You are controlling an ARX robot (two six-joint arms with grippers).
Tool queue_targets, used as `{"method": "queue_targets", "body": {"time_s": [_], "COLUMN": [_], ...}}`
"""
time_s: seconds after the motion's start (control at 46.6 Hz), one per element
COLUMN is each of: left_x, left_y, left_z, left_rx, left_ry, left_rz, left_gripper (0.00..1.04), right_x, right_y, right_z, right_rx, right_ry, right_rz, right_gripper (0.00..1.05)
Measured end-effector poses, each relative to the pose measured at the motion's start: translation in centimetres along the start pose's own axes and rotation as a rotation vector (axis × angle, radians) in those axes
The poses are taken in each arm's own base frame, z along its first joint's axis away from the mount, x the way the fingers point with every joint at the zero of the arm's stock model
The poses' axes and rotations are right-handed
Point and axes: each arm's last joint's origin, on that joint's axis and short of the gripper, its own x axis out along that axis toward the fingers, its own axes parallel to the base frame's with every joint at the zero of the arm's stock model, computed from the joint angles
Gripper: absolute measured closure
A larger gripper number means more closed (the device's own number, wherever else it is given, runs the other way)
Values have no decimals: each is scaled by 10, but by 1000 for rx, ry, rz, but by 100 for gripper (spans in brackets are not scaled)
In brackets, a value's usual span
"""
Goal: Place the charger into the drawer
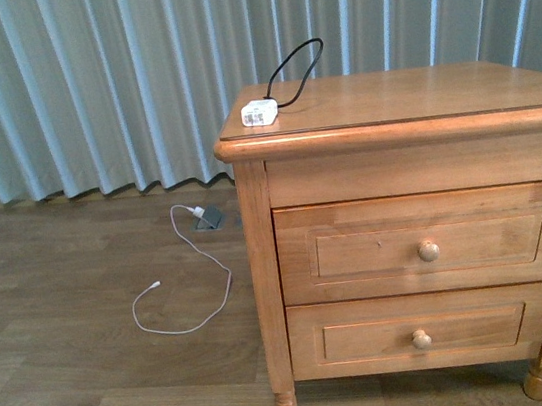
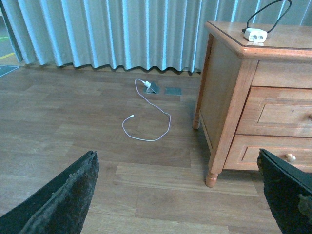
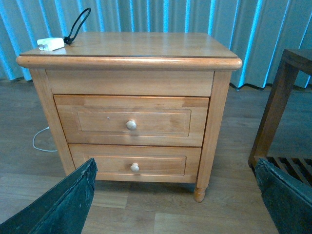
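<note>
plainly, the left pincer point(image 2: 175, 155) and right pincer point(image 3: 175, 163) both gape wide, holding and touching nothing; the charger point(image 1: 260, 114) and shut drawer point(image 3: 131, 121) sit well ahead of them.

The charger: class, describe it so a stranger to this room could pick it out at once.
Find the wooden nightstand by the curtain. On its top, near the front left corner, lies the charger, a small white block with a looped black cable. The only other cable is white and lies on the floor.
</note>
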Motion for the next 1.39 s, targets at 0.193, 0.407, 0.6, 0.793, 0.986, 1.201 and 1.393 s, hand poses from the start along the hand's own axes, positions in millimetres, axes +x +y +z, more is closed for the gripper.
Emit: {"method": "queue_targets", "body": {"time_s": [0.193, 0.407, 0.6, 0.793, 0.986, 1.201, 1.393], "left_x": [0, 0, 0, 0, 0, 0, 0], "left_y": [0, 0, 0, 0, 0, 0, 0], "left_z": [0, 0, 0, 0, 0, 0, 0], "left_rx": [0, 0, 0, 0, 0, 0, 0], "left_ry": [0, 0, 0, 0, 0, 0, 0], "left_rz": [0, 0, 0, 0, 0, 0, 0], "left_gripper": [6, 6, 6, 6, 6, 6, 6], "right_x": [0, 0, 0, 4, 39, 139, 209], "right_y": [0, 0, 0, -1, 5, 32, 63], "right_z": [0, 0, 0, -1, 10, 3, -43], "right_rx": [0, 0, 0, -35, -102, -176, -242], "right_ry": [0, 0, 0, 116, 151, 154, 213], "right_rz": [0, 0, 0, -89, -30, 23, 67], "right_gripper": [8, 8, 8, 8, 8, 8, 8]}}
